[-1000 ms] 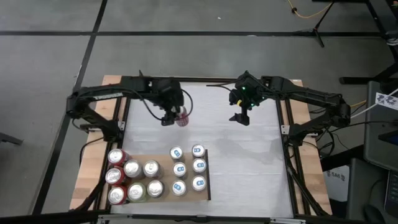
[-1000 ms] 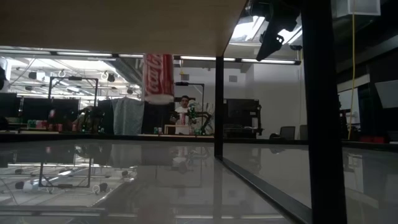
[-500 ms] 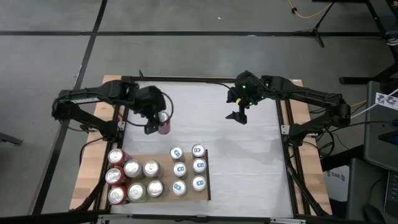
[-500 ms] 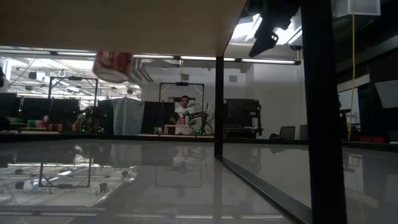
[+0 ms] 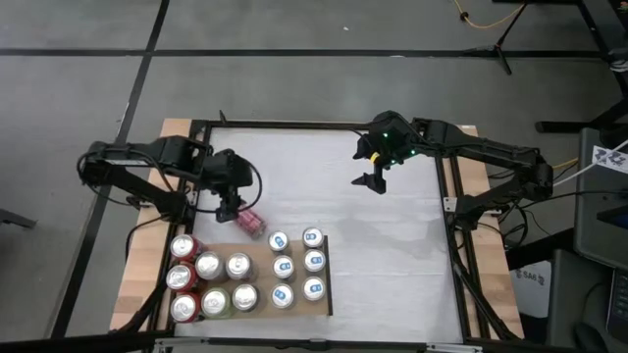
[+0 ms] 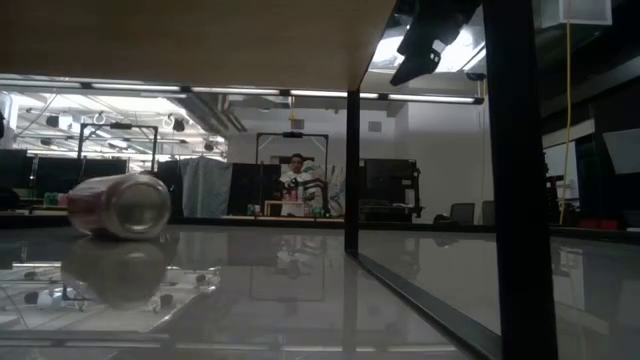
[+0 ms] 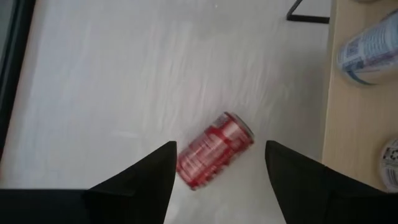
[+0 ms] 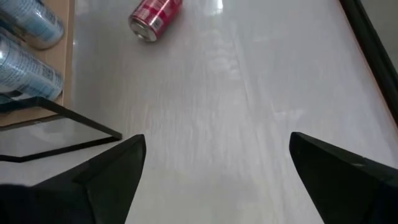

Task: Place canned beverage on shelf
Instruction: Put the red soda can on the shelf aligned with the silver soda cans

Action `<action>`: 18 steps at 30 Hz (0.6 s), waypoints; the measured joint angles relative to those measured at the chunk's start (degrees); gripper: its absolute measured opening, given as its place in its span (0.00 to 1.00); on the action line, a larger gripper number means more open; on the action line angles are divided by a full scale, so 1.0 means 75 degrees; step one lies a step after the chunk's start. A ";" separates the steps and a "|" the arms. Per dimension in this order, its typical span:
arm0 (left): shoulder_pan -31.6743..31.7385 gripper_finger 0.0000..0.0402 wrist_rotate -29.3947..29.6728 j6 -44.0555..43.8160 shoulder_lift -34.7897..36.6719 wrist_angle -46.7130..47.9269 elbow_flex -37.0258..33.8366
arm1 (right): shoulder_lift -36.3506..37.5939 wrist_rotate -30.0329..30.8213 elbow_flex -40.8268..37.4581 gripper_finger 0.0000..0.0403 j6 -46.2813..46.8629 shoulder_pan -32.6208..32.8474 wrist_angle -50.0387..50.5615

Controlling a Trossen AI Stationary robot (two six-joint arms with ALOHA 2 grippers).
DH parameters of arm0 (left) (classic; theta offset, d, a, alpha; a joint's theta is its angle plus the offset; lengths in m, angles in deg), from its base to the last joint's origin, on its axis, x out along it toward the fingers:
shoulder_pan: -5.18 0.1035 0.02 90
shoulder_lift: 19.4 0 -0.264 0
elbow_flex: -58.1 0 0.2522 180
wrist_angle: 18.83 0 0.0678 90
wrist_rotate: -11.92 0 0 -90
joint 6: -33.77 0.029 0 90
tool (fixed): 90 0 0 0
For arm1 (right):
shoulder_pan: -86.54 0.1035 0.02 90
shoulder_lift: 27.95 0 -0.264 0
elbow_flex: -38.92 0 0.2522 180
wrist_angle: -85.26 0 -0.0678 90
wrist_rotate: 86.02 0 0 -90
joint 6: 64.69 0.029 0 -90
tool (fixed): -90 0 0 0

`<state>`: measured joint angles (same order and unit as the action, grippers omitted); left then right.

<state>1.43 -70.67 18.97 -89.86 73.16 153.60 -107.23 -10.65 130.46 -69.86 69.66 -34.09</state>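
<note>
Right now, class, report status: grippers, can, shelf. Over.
Left gripper open, empty, above red can. Can on its side on table, just off shelf. Right gripper open, idle, raised mid-table. Shelf crowded with standing cans.

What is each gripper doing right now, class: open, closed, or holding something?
Left gripper: open, holding nothing; the red can lies on its side on the table below it.
Right gripper: open, holding nothing.

A person in a light top sits well beyond the white tabletop (image 5: pixel 392 255); a thin yellow cable (image 5: pixel 471 23) lies on grey floor (image 5: pixel 294 29) past its far right corner.
</note>
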 joint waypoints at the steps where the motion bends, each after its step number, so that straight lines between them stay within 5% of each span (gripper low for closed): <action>1: 0.0000 0.58 0.0000 -0.0015 0.0001 0.0052 0.0000 | 0.0001 0.0000 0.0000 0.96 0.0035 0.0000 0.0000; 18: 0.1131 0.58 0.0996 -0.0921 0.0009 0.0435 -0.0006 | 0.0001 0.0214 0.0000 0.96 -0.0130 -0.0003 -0.0067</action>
<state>9.91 -63.20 12.06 -89.79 76.43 153.56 -107.22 -9.05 130.46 -70.84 69.64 -34.59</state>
